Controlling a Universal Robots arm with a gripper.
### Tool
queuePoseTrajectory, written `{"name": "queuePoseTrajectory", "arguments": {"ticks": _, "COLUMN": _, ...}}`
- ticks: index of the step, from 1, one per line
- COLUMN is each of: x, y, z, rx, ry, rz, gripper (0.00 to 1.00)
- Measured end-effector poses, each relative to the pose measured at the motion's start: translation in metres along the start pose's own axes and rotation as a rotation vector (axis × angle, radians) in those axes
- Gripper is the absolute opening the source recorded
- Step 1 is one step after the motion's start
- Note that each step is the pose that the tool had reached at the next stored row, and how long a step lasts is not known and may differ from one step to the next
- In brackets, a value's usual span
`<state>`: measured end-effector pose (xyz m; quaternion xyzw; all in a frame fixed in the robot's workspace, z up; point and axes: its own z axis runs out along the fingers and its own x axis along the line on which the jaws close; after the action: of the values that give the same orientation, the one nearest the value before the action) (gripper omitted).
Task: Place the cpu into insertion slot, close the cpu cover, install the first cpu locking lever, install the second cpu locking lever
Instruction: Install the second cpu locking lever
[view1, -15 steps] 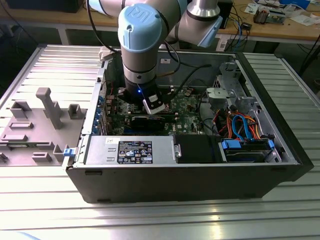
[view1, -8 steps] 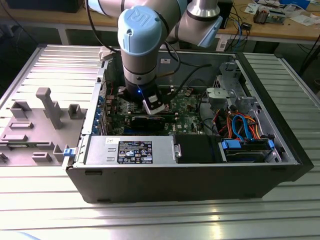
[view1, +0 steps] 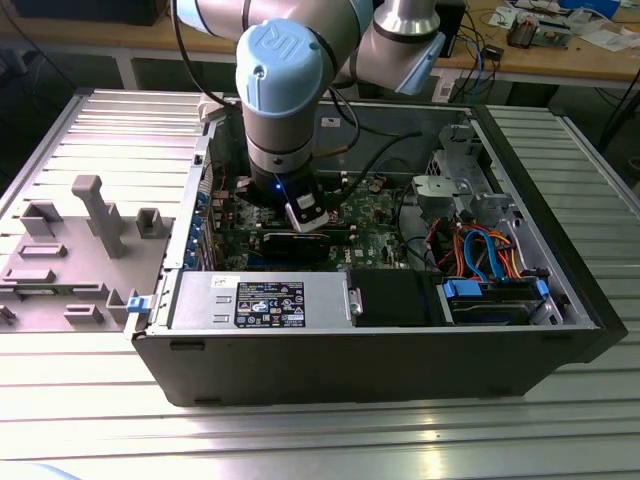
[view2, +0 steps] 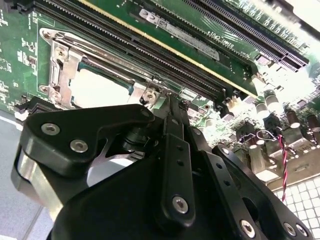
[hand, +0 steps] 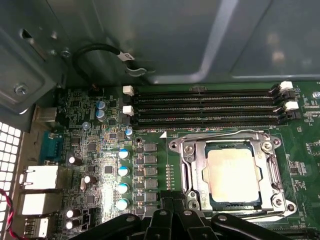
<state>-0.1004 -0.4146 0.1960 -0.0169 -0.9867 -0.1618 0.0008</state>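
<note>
Cpu (hand: 234, 172) sits flat in the insertion slot (hand: 192, 172), lower right of the first wrist view, with the cpu cover (hand: 272, 165) closed as a silvery frame around it. Memory slots (hand: 205, 107) run just above. Gripper (hand: 174, 210) hangs at the socket's lower edge, fingers together, holding nothing.

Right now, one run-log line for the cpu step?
cpu: seated in insertion slot | cpu cover: down over cpu | gripper: beside socket, holding nothing

Memory slots (hand: 205, 107) (four), blue capacitors (hand: 122, 171)
</note>
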Motion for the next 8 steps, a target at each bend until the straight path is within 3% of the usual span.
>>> {"name": "queuePoseTrajectory", "arguments": {"ticks": 8, "x": -0.0001, "y": -0.0033, "z": -0.0018, "rx": 0.0002, "ry": -0.0014, "rz": 0.004, "gripper": 0.11}}
